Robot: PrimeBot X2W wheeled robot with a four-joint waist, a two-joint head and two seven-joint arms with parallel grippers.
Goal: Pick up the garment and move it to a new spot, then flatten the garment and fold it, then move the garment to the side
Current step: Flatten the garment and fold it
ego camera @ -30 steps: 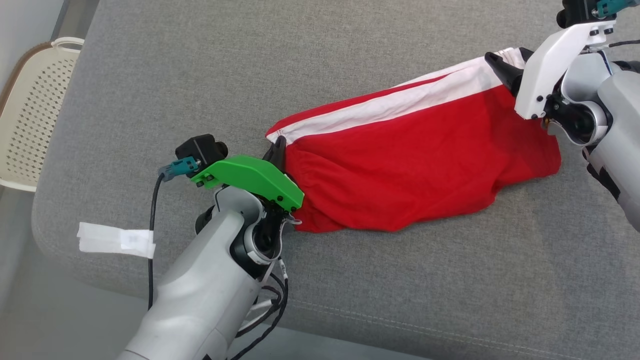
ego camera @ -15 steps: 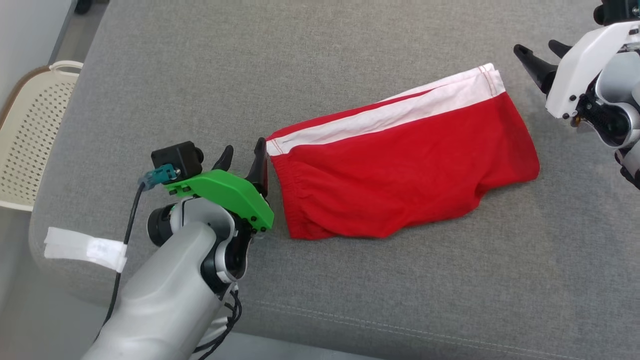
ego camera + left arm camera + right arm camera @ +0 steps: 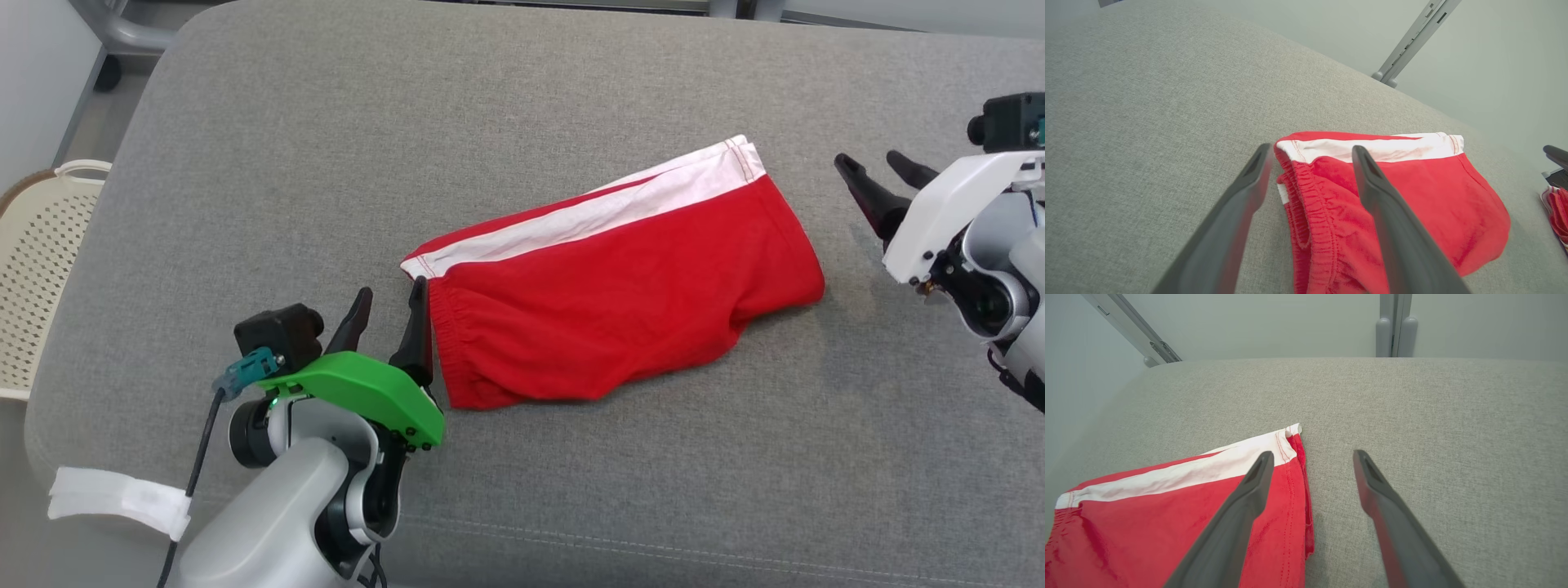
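**Both jaws apart, shorts lying loose on the cushion**

Head view: the garment (image 3: 620, 302), red shorts with a white side stripe, lies folded over near the middle of the grey cushion (image 3: 326, 163). My left gripper (image 3: 392, 287) sits at the garment's waistband end with its jaws spread. Its inner finger is just beside the elastic hem, and I cannot tell whether it touches. My right gripper (image 3: 867, 158) stands off the garment's leg-hem end, clear of the cloth, with its jaws also spread and nothing between them. A pale basket (image 3: 33, 261) stands well away from the garment, past the cushion's edge on the waistband side.

Left wrist view: my left gripper (image 3: 1311, 148) points at the garment (image 3: 1433, 192). The gathered waistband shows between my two parted fingers.

Right wrist view: my right gripper (image 3: 1313, 453) is spread wide. One finger lies over the garment's (image 3: 1167, 498) white-striped corner, the other over bare cushion (image 3: 1433, 416) beside it.
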